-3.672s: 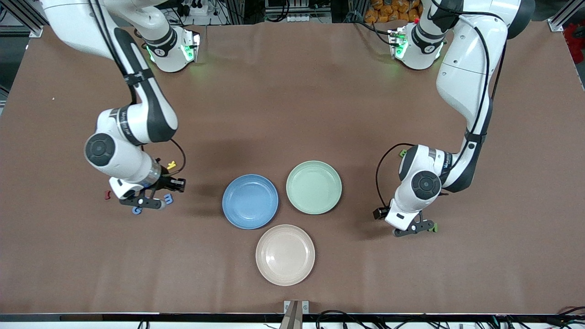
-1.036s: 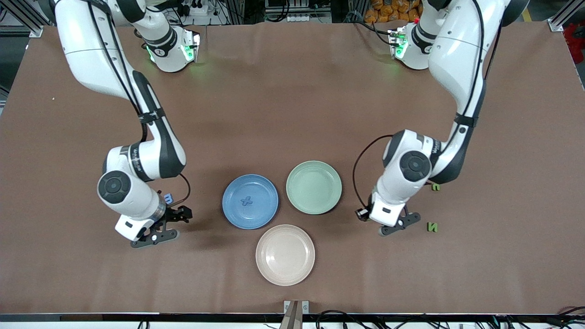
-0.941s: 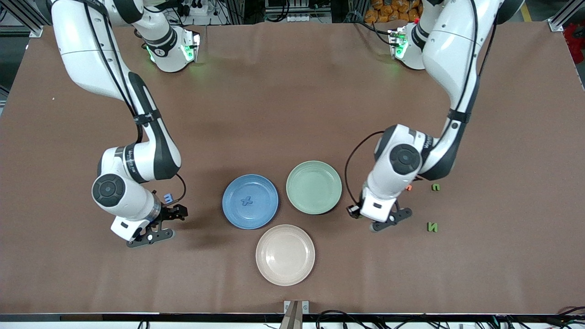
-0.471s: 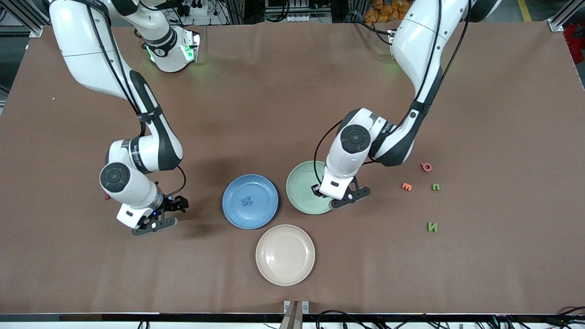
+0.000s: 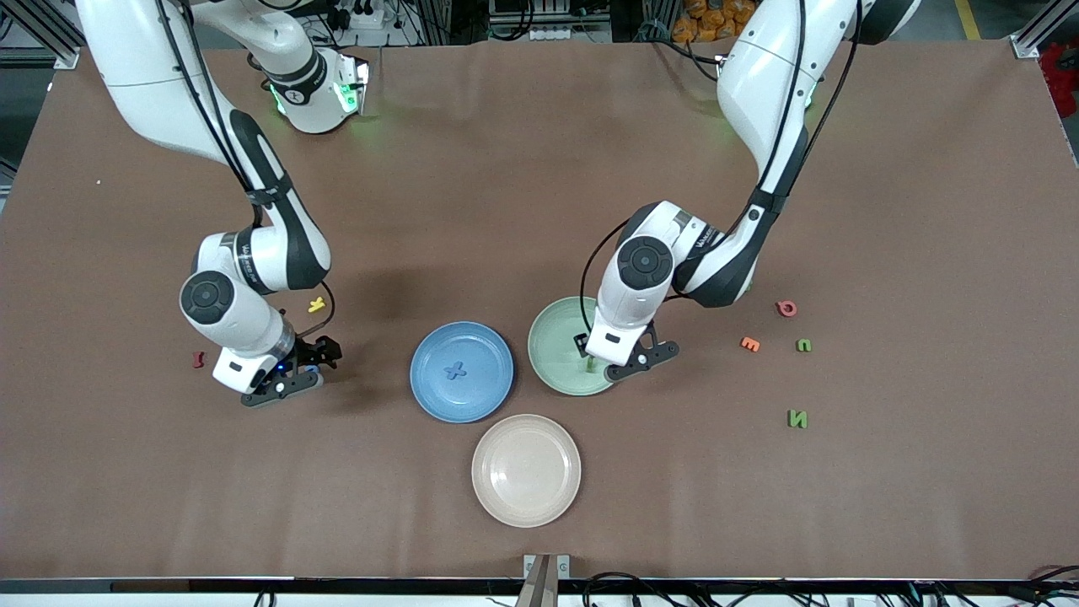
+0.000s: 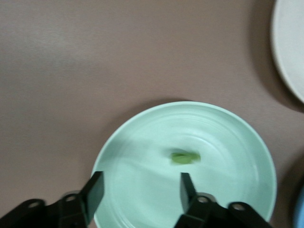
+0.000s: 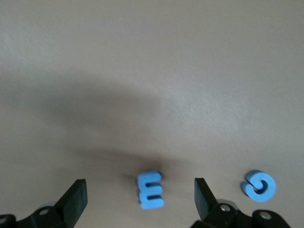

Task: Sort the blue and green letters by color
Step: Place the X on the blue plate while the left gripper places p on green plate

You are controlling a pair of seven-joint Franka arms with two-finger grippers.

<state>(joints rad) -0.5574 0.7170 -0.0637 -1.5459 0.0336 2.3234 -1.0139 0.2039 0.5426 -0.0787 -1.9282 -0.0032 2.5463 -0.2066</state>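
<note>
My left gripper (image 5: 625, 364) hangs open and empty over the edge of the green plate (image 5: 558, 335). A small green letter (image 5: 590, 364) lies in that plate; in the left wrist view it (image 6: 185, 157) shows just past the open fingers (image 6: 95, 192). Two more green letters (image 5: 803, 345) (image 5: 797, 419) lie toward the left arm's end. A blue X (image 5: 455, 370) lies in the blue plate (image 5: 476, 396). My right gripper (image 5: 282, 384) is open low over the table, with a blue E (image 7: 151, 190) between its fingers (image 7: 76, 199) and a blue C (image 7: 259, 185) beside it.
A beige plate (image 5: 526, 497) stands nearest the front camera. An orange letter (image 5: 749, 344) and a dark red one (image 5: 786, 308) lie by the green letters. A yellow letter (image 5: 316, 304) and a dark red letter (image 5: 198, 360) lie near the right gripper.
My left gripper carried a green letter from its end of the table to the green plate and let it go there. My right gripper shifted over the blue E.
</note>
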